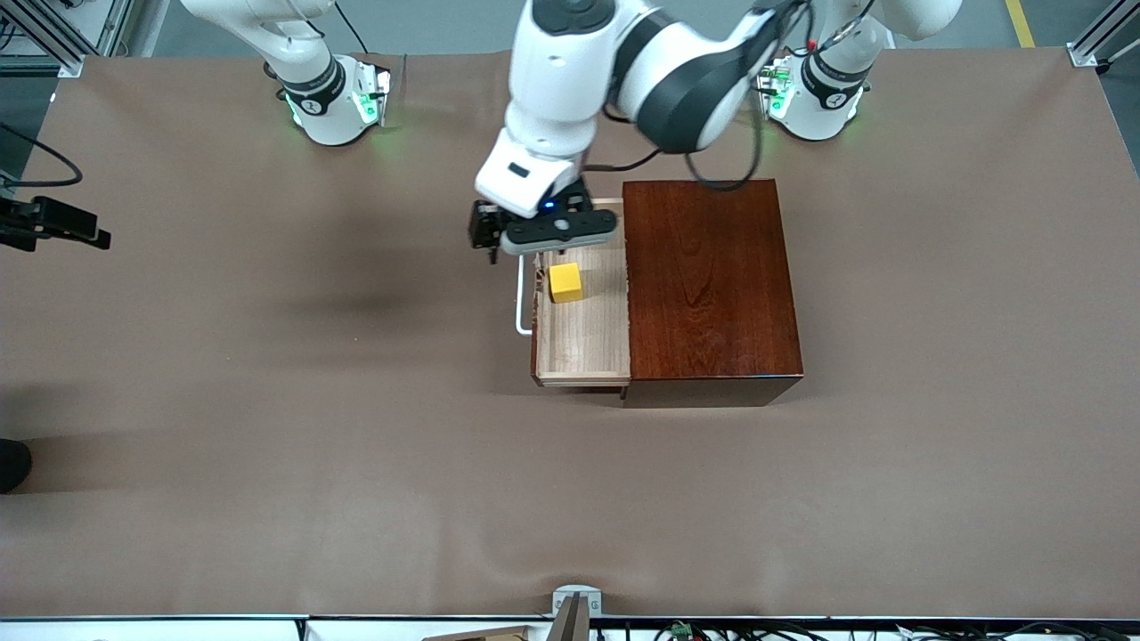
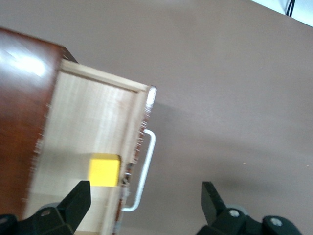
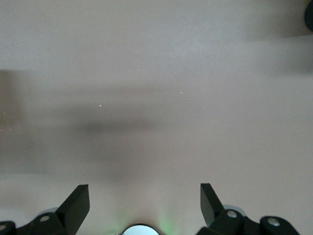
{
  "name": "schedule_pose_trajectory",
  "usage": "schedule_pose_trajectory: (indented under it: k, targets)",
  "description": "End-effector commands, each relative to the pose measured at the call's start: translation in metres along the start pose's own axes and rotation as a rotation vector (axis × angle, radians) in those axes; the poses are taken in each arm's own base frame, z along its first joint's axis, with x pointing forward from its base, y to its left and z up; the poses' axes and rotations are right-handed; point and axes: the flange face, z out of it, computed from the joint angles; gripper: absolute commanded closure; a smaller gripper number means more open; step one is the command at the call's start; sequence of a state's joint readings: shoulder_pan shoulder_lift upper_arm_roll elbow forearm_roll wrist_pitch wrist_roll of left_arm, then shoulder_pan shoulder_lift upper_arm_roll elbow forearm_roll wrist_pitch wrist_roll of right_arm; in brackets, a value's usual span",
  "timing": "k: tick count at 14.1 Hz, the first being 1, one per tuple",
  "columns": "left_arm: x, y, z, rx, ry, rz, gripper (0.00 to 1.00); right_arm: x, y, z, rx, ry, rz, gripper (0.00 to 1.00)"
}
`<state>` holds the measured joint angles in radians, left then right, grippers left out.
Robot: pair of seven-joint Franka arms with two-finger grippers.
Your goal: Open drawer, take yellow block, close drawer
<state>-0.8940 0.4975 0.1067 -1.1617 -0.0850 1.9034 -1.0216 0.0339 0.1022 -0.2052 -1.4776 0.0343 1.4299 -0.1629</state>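
The brown table (image 1: 267, 401) carries one glossy reddish-brown wooden box (image 1: 708, 285), the landmark here, standing near the middle toward the left arm's end. Its drawer (image 1: 583, 343) is pulled out of the box's face toward the right arm's end, showing a pale wood floor, with the white bar handle (image 1: 521, 307) on its front. The yellow block (image 1: 565, 282) sits inside the drawer, close to the handle wall. The left gripper (image 1: 545, 254) hangs over the drawer, above the block, its fingers (image 2: 78, 200) spread wide and grasping nothing. The right gripper (image 3: 144, 205) waits over bare table, well apart from the box, fingers released and apart.
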Motion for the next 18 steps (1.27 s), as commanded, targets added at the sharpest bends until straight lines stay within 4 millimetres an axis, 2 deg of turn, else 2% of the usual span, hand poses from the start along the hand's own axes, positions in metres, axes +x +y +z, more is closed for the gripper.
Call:
schedule_pose_trajectory:
  k: [1, 3, 6, 9, 11, 14, 16, 18]
  targets:
    - [0.009, -0.026, -0.029, 0.039, -0.024, 0.067, 0.0, 0.012, 0.008, -0.003, -0.01, 0.04, 0.007, 0.0]
    - [0.024, -0.051, -0.053, 0.113, -0.005, 0.08, 0.0, 0.023, 0.022, 0.014, -0.01, 0.022, 0.029, 0.0]
    - [0.072, -0.093, -0.086, 0.105, 0.016, 0.076, 0.0, 0.032, 0.015, 0.019, 0.024, 0.044, 0.032, 0.0]
    - [0.125, -0.148, -0.095, 0.136, 0.003, 0.068, 0.0, 0.043, 0.003, 0.035, 0.041, 0.018, 0.139, 0.0]
    - [0.155, -0.195, -0.114, 0.153, -0.02, 0.107, 0.0, 0.046, -0.019, 0.043, 0.045, -0.004, 0.257, 0.0]
    - [0.185, -0.26, -0.139, 0.187, -0.062, 0.152, 0.0, 0.051, -0.048, 0.047, 0.054, -0.014, 0.373, 0.0]
    - [0.191, -0.293, -0.155, 0.202, -0.079, 0.19, 0.0, 0.052, -0.07, 0.05, 0.063, -0.029, 0.469, 0.0]
    - [0.192, -0.328, -0.173, 0.199, -0.087, 0.203, 0.0, 0.052, -0.105, 0.052, 0.051, -0.037, 0.55, 0.0]
